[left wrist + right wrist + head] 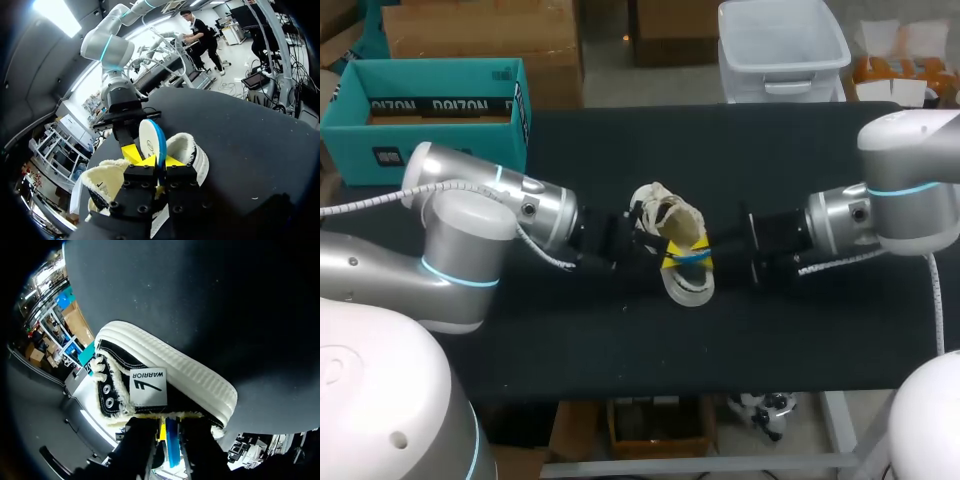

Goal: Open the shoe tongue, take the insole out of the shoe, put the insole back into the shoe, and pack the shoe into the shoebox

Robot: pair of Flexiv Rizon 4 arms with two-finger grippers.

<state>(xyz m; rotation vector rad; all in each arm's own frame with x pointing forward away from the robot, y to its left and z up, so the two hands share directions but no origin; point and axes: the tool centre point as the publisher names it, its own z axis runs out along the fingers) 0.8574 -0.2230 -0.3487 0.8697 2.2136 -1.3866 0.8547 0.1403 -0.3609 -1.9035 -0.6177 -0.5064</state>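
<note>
A black canvas shoe [665, 213] with a fleecy cream lining and white ribbed sole stands upright mid-table [620, 150]. Above its opening stands the insole [692, 257], white with a blue edge. My left gripper [667, 258] comes in from the left. In the left wrist view its yellow tips [152, 161] are pinched on the insole's [149, 140] near edge, over the shoe [187, 147]. My right gripper [708, 250] faces it from the other side [131, 150]. In the right wrist view the insole [172, 445] sits between the right gripper's [170, 437] slightly parted fingers.
The teal shoebox [430, 115] stands open at the table's far left corner. A clear plastic bin [780, 45] sits just beyond the far edge. Bare black tabletop lies in front of and behind the shoe.
</note>
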